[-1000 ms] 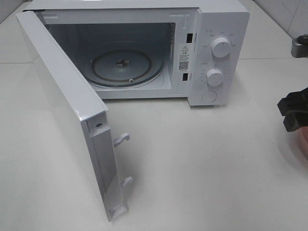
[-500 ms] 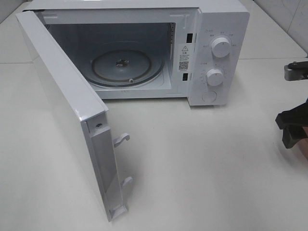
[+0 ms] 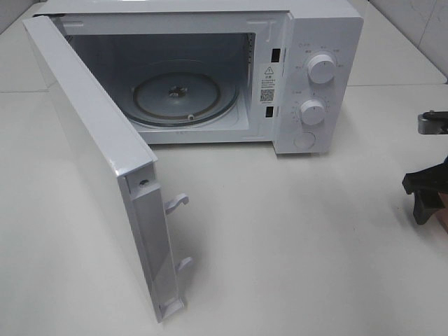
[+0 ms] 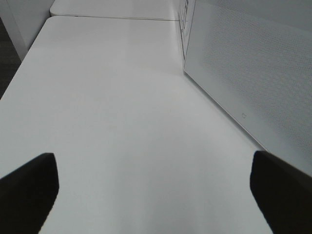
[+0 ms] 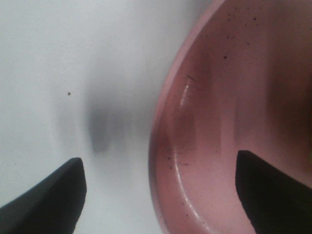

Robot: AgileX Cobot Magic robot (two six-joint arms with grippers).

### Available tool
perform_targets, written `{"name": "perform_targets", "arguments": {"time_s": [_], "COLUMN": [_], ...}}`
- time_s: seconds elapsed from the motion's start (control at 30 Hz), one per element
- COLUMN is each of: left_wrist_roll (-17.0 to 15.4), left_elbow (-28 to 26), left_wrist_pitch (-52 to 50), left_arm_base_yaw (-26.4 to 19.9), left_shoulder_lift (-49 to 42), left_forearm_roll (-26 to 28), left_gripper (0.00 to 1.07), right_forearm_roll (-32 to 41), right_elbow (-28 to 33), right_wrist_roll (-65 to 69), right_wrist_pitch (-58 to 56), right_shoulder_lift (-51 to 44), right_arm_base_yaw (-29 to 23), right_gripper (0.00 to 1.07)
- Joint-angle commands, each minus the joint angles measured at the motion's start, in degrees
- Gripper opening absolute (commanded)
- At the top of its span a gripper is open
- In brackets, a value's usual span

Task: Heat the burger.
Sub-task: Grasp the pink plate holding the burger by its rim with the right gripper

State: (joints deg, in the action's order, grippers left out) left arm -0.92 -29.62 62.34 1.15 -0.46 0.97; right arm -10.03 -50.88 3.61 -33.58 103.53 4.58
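The burger is out of view in all frames. A pinkish-brown plate (image 5: 234, 97) fills much of the right wrist view, with nothing on the part that shows. My right gripper (image 5: 158, 163) is open low over the plate's rim, one fingertip (image 5: 53, 195) over the table and the other over the plate. From the high camera it shows at the far right edge (image 3: 427, 192). My left gripper (image 4: 156, 195) is open above bare table, beside the outer face of the microwave door (image 4: 253, 73).
The white microwave (image 3: 308, 77) stands at the back of the table with its door (image 3: 91, 161) swung wide open toward the front left. Its glass turntable (image 3: 183, 94) is bare. Two knobs (image 3: 321, 68) sit on its right panel.
My right gripper has sunk lower and toward the front at the right edge of the high view, and less of the plate shows there. The left arm has not moved.
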Motion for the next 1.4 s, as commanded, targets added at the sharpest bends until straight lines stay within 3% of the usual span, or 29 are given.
{"name": "perform_targets", "arguments": {"time_s": [0.03,0.73,0.9,0.93,1.0,1.03,1.07,1.1,1.13,1.2,1.4], "left_wrist_roll": [-0.2,-0.2,-0.2,-0.2,-0.2,-0.2,-0.2,-0.2,-0.2,-0.2,-0.2], "left_elbow": [0.0,0.0,0.0,0.0,0.0,0.0,0.0,0.0,0.0,0.0,0.0], "left_wrist_pitch": [-1.0,-1.0,-1.0,-1.0,-1.0,-1.0,-1.0,-1.0,-1.0,-1.0,-1.0], "left_arm_base_yaw": [0.4,0.4,0.4,0.4,0.4,0.4,0.4,0.4,0.4,0.4,0.4], "left_shoulder_lift": [-0.6,-0.6,-0.6,-0.6,-0.6,-0.6,-0.6,-0.6,-0.6,-0.6,-0.6], "left_forearm_roll": [-0.2,-0.2,-0.2,-0.2,-0.2,-0.2,-0.2,-0.2,-0.2,-0.2,-0.2], "left_gripper": [1.01,1.01,1.01,1.01,1.01,1.01,1.01,1.01,1.01,1.01,1.01], "right_forearm_roll": [0.6,2.2,1.5,1.4,1.4,1.4,1.4,1.4,1.4,1.4,1.3], "right_elbow": [-0.3,-0.3,-0.3,-0.3,-0.3,-0.3,-0.3,-0.3,-0.3,-0.3,-0.3], "right_wrist_roll": [-1.5,-4.3,-4.3,-4.3,-4.3,-4.3,-4.3,-4.3,-4.3,-4.4,-4.6], "right_wrist_pitch": [0.9,2.4,-0.2,-0.5,-0.6,-0.4,-0.4,-0.4,-0.4,-0.5,0.1], "right_shoulder_lift": [0.6,4.5,4.5,4.5,4.5,4.5,4.5,4.5,4.5,4.5,4.5], "right_arm_base_yaw": [1.3,3.1,3.1,3.1,3.1,3.1,3.1,3.1,3.1,3.1,3.1], "right_gripper": [0.80,0.76,0.70,0.62,0.56,0.41,0.41,0.25,0.25,0.01,0.00]}}
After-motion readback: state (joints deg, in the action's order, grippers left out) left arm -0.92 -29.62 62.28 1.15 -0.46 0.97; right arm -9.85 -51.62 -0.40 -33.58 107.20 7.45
